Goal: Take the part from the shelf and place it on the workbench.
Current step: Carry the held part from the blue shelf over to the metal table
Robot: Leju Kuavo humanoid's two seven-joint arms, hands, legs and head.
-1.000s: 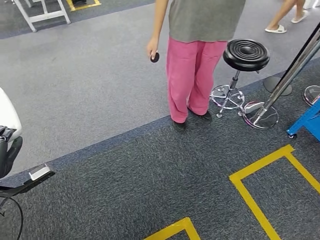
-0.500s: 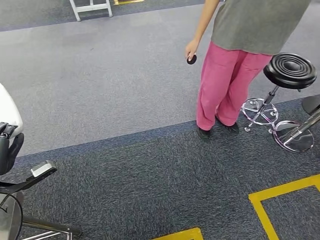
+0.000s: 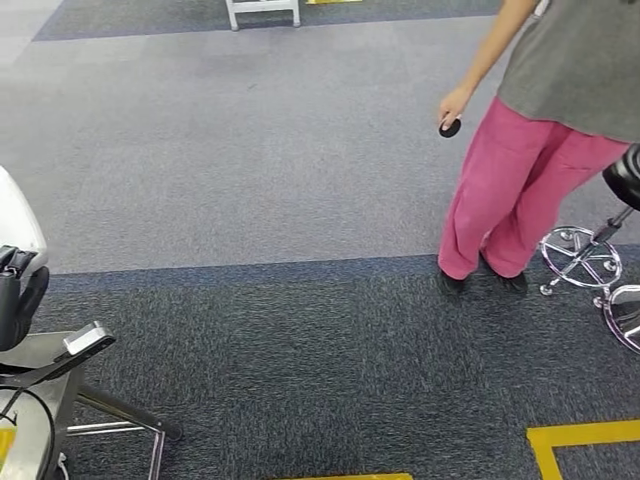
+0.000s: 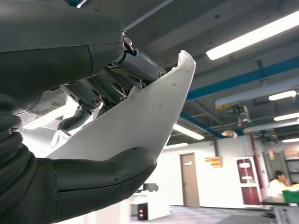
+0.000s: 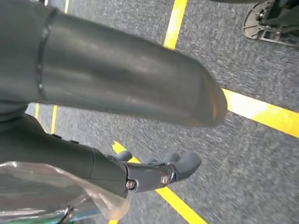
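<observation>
The part (image 4: 141,121), a curved white shell, sat clamped in our left hand (image 4: 88,135), thumb under it and dark fingers over it, so we judged pickup done and the carry leg in hand.

Head view: the part's white edge (image 3: 16,225) showed at the frame's left side, over grey carpet (image 3: 249,150). A person (image 3: 543,130) in pink trousers stood ahead to the right, holding a small black disc (image 3: 450,128), beside a stool (image 3: 596,250) cut off by the frame edge. A metal frame (image 3: 98,420) stood low on the left; we couldn't tell what it belonged to. Nor could we tell whether a tabletop was in view here, so we judged the next move called for making sure of one first, then lowering the part flat while passing well apart from the person.

Left wrist view: the part blocked much of the room; the grip looked firm, but the contact under the shell was hidden.

Right wrist view: right hand (image 5: 155,170) held nothing, fingers straight and apart, above yellow floor tape (image 5: 253,112). A clear plastic bit (image 5: 53,191) near the wrist was blurred, unidentified.
</observation>
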